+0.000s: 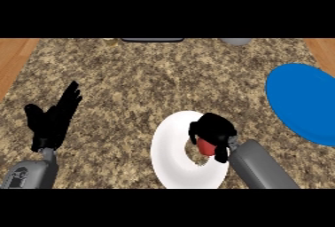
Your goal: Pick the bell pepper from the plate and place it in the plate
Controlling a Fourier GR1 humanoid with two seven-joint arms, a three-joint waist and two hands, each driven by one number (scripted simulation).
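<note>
A white plate lies on the granite counter near the lower middle. Over its right part my right hand curls round a red bell pepper, most of which is hidden by the fingers. A blue plate lies at the right edge, partly cut off by the frame. My left hand rests open at the left, fingers straight and pointing up, away from both plates.
Wooden floor strips border the counter at far left and far right. A dark flat object and a grey round object sit at the counter's far edge.
</note>
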